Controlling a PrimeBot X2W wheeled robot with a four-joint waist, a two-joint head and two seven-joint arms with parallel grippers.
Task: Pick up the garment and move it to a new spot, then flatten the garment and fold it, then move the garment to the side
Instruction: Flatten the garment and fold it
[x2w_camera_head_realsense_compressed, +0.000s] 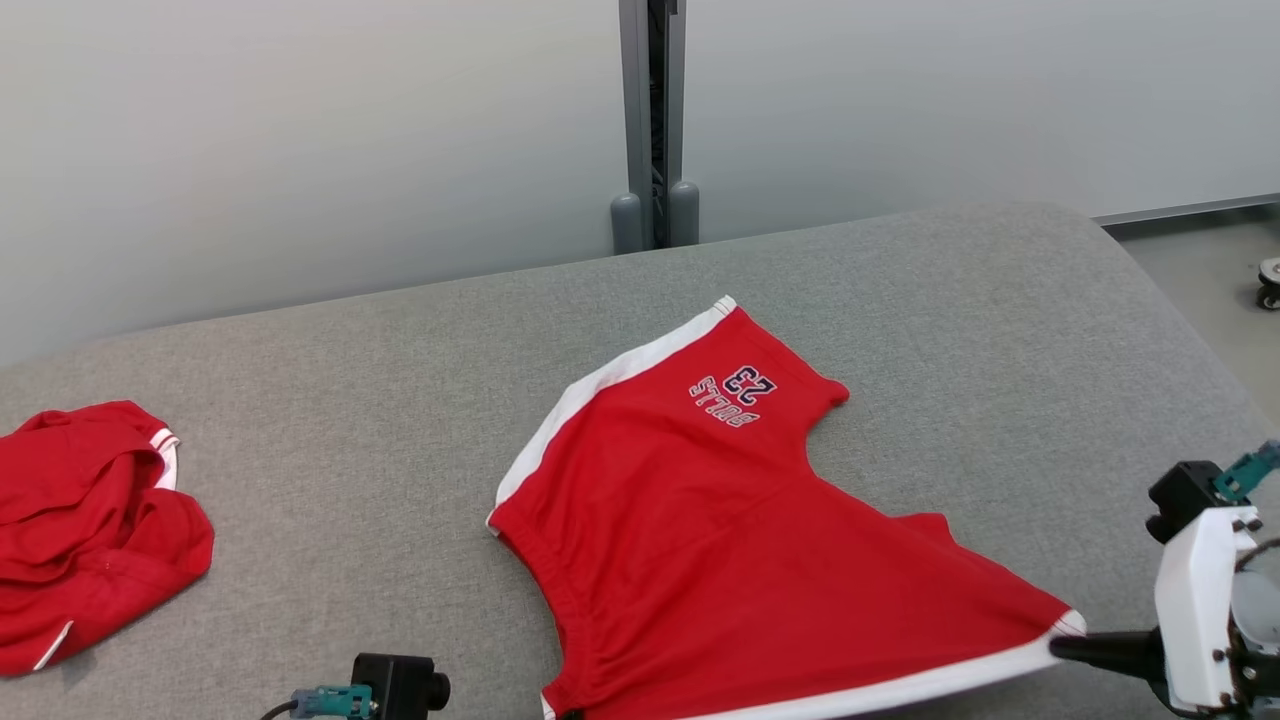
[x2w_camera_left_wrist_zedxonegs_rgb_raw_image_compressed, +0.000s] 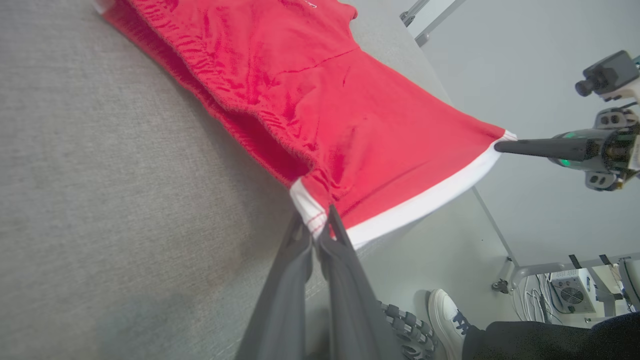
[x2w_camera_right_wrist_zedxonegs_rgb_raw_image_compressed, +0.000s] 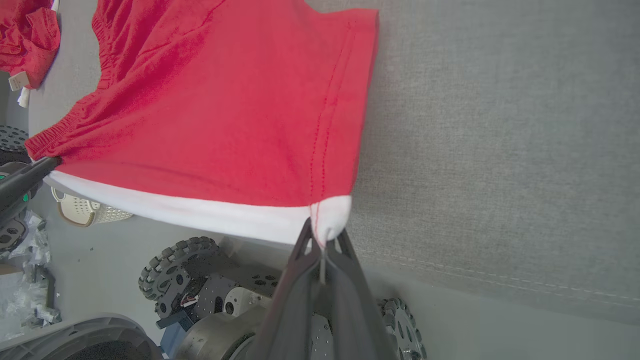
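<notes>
The garment (x2w_camera_head_realsense_compressed: 720, 520) is a pair of red shorts with white side stripes and a "BULLS 23" print, spread on the grey table with its near side lifted off the front edge. My left gripper (x2w_camera_left_wrist_zedxonegs_rgb_raw_image_compressed: 320, 230) is shut on the white-striped corner at the waistband end. My right gripper (x2w_camera_head_realsense_compressed: 1065, 645) is shut on the other white corner, at the leg hem, and the stripe is stretched taut between the two. The right wrist view shows this grip (x2w_camera_right_wrist_zedxonegs_rgb_raw_image_compressed: 322, 235) with the garment (x2w_camera_right_wrist_zedxonegs_rgb_raw_image_compressed: 215, 115) above it. The left wrist view shows the garment (x2w_camera_left_wrist_zedxonegs_rgb_raw_image_compressed: 310, 90) and the right gripper (x2w_camera_left_wrist_zedxonegs_rgb_raw_image_compressed: 500, 146).
A second, crumpled red garment (x2w_camera_head_realsense_compressed: 90, 540) lies at the table's left end. The grey padded table (x2w_camera_head_realsense_compressed: 350, 400) reaches back to a wall with a grey pillar (x2w_camera_head_realsense_compressed: 655, 120). A person's white shoe (x2w_camera_left_wrist_zedxonegs_rgb_raw_image_compressed: 450, 320) and my wheeled base (x2w_camera_right_wrist_zedxonegs_rgb_raw_image_compressed: 170, 270) are below the front edge.
</notes>
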